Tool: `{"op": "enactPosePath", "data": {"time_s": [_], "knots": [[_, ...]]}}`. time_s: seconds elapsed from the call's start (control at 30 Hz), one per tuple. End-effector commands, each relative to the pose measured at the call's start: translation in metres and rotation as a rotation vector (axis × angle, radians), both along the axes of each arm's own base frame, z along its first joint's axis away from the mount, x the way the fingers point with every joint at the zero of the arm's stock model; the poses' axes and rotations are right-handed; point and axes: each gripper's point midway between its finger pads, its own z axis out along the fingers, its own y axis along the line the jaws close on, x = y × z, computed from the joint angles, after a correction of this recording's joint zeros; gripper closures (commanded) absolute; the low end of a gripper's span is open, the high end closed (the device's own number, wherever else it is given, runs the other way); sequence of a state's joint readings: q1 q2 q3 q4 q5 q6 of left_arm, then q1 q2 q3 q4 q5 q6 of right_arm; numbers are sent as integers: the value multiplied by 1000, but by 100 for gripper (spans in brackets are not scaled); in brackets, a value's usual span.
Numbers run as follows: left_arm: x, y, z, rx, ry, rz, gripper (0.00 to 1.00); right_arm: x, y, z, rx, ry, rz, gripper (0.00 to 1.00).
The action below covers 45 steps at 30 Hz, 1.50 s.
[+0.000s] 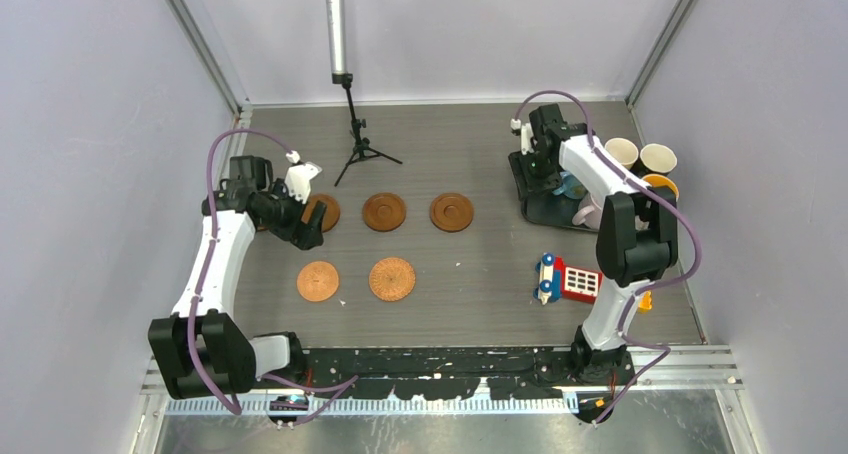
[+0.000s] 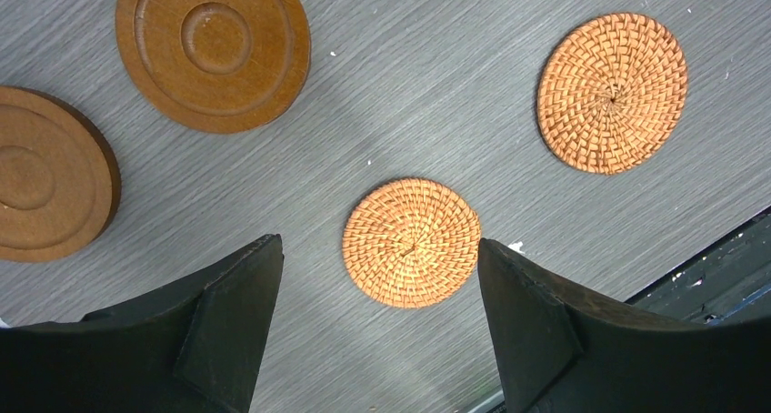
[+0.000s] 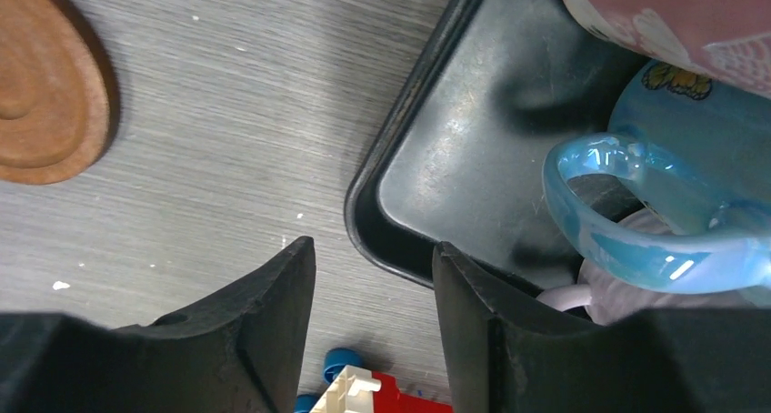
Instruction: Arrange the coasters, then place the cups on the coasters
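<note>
A: Right claw (image 3: 373, 245) stands narrow and empty above the tray (image 3: 455, 158) rim; left claw (image 2: 377, 245) gapes over a woven coaster (image 2: 411, 242).
B: We judge the blue mug (image 3: 691, 131), crowded in that tray, rigid, glazed, breakable; grip its handle (image 3: 618, 245) or wall squarely.

From above you see everything; your left wrist camera, close, shares the two woven orange-brown round coasters (image 1: 392, 279) (image 2: 412, 242)

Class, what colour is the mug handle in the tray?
Glossy light blue curved mug handle; clearest in right wrist view.
</note>
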<state>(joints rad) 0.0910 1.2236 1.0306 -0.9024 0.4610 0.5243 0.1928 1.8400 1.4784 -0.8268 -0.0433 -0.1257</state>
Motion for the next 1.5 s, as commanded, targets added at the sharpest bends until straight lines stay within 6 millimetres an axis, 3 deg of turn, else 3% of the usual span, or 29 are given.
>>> {"op": "enactPosePath", "data": {"time_s": [0.0, 0.1, 0.3, 0.5, 0.8, 1.2, 1.33, 1.47], "knots": [[7, 0, 13, 0, -40, 7, 20, 9, -17, -8, -80, -32, -27, 47], [7, 0, 13, 3, -39, 4, 20, 13, -27, -19, -128, -28, -21, 53], [9, 0, 13, 2, -39, 3, 20, 8, -26, -38, -119, 30, 0, 61], [8, 0, 14, 2, -38, 1, 20, 6, -30, -59, -150, 74, 27, 64], [7, -1, 15, 1, -41, -4, 20, -37, -21, -74, -93, 181, 83, 66], [3, -4, 14, -1, -33, -13, 20, -97, 6, -80, -47, 254, 160, 66], [2, -4, 14, 2, -35, -18, 20, -104, 4, -75, -53, 254, 149, 66], [1, -5, 15, -3, -35, -19, 20, -95, 7, -49, -34, 185, 132, 64]]}}
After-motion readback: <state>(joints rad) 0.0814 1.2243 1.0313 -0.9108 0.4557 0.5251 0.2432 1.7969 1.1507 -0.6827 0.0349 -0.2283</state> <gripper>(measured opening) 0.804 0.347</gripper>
